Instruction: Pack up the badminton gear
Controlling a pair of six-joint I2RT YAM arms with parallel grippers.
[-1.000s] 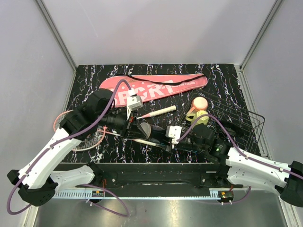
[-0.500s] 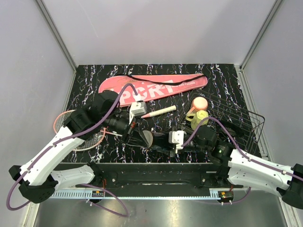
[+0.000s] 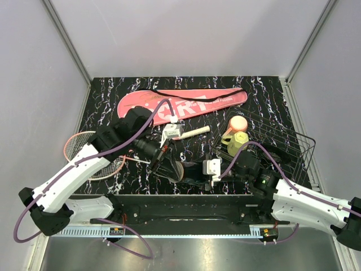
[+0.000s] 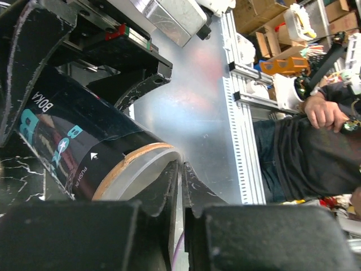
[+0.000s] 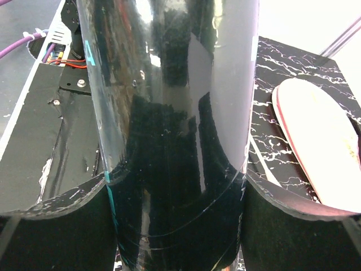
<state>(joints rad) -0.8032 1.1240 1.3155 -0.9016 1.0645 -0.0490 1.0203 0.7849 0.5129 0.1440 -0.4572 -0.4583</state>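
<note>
The long black tube [image 3: 183, 168] lies near the table's front edge, and my right gripper [image 3: 196, 170] is shut across it. In the right wrist view the glossy tube [image 5: 169, 84] fills the gap between both pads of the right gripper [image 5: 177, 182]. My left gripper [image 3: 164, 167] is at the tube's left end. Its jaws [image 4: 181, 165] are shut, tips against the pale, tan-rimmed end cap [image 4: 132, 169] of the tube [image 4: 67, 141]. A pink-red racquet [image 3: 84, 149] lies at the left, and a white handle [image 3: 193, 132] lies mid-table. The pink racquet cover [image 3: 186, 104] lies at the back.
A yellow-green cup [image 3: 236, 141] and a peach cup stand by the black wire basket [image 3: 285, 144] at the right. Grey walls close in the table's left, back and right sides. The arms' mounting rail [image 3: 180, 212] runs along the front edge.
The left arm has swung forward and right, bringing its gripper to the tube's left end. The tube and right gripper have shifted slightly toward the front right. The white handle now shows only in part.
</note>
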